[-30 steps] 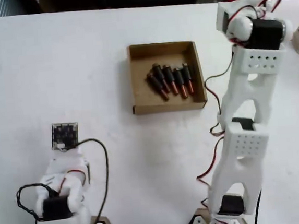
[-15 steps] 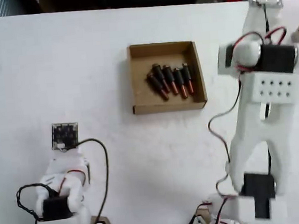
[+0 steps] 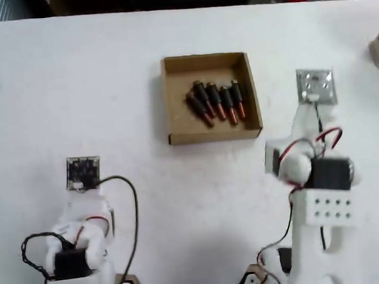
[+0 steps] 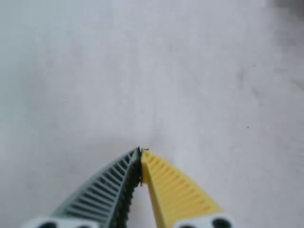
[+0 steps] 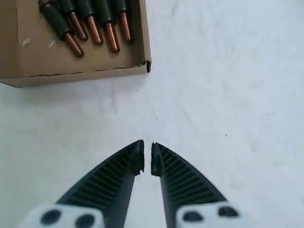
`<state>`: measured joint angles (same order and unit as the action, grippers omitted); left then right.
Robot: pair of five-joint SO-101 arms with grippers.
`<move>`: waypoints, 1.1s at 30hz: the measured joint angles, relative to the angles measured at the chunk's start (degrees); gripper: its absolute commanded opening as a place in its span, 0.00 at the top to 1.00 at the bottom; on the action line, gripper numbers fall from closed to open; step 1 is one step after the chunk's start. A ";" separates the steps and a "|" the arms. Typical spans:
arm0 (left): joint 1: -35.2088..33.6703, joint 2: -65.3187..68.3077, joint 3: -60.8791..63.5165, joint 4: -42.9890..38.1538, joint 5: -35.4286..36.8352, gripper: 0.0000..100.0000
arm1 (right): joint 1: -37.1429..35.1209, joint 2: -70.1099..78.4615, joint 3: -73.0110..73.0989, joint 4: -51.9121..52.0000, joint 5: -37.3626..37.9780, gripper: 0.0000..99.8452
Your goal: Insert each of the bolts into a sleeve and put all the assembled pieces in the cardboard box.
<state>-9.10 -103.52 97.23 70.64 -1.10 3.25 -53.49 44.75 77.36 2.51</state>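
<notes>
White table (image 3: 103, 70), 1 box (image 3: 212, 136) w/ 5 sleeved bolts (image 3: 216, 102), L gripper (image 4: 141, 154) closed, R gripper (image 5: 147, 157) near-closed

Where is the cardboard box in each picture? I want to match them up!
High view: the cardboard box sits in the middle, beyond both arms.
Right wrist view: it lies ahead of the right gripper, cut by the frame.
Left wrist view: the left gripper over the white table.
Landmark: the copper-tipped assembled pieces lying inside the box.
</notes>
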 measured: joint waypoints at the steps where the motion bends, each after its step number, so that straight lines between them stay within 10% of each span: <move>1: 0.00 0.00 0.00 1.41 0.00 0.98 | -0.53 -2.37 4.48 -2.20 0.00 0.98; 16: 0.00 -0.18 0.00 2.73 0.00 0.98 | -8.53 -30.77 42.90 -8.97 0.18 0.98; 33: 0.00 -0.18 0.00 2.73 0.09 0.98 | -9.14 -48.88 51.60 -5.01 0.26 0.98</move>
<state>-9.10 -103.69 97.23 73.36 -1.01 -5.89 -102.37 96.35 72.35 2.77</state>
